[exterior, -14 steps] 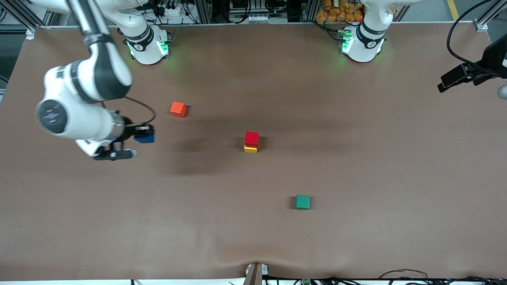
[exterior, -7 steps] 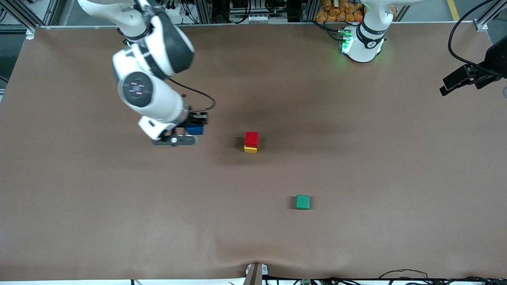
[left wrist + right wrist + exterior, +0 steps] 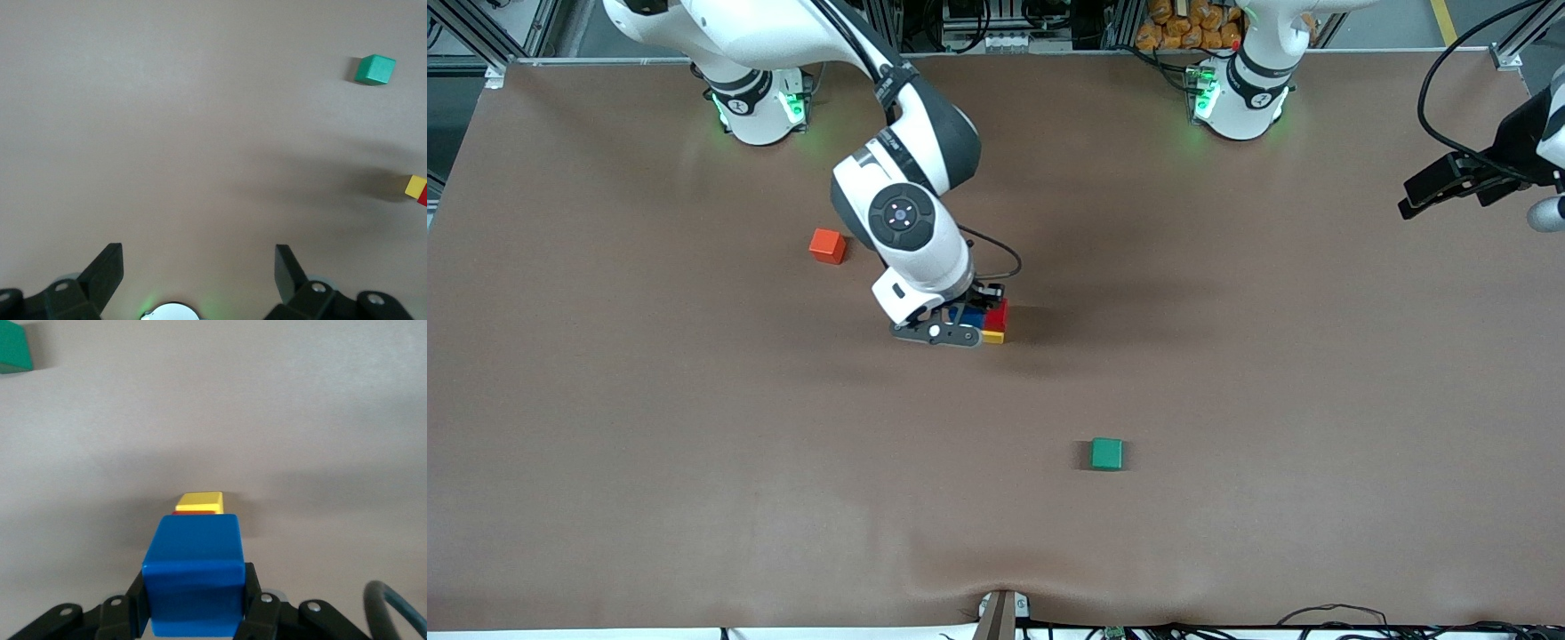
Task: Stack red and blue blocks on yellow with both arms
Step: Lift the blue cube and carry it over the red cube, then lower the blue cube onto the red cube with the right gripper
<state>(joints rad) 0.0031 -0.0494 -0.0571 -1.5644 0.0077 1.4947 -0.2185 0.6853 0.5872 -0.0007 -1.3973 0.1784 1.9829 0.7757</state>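
The right arm (image 3: 907, 191) reaches from its base out over the middle of the worktop (image 3: 694, 462), wrist pitched downward. The right gripper (image 3: 966, 320) has its jaws clamped on the blue cube (image 3: 193, 577), held in the air close to the stack: the red cube (image 3: 997, 316) sits on the yellow cube (image 3: 993, 337), near the worktop centre. The left arm (image 3: 1507, 151) waits at its end of the worktop; the left gripper (image 3: 199, 280) hangs with jaws apart, holding nothing. The orange-red cube (image 3: 827, 245) lies farther from the front camera, toward the right arm's end; the green cube (image 3: 1107, 453) lies nearer. Bare worktop surrounds the stack.
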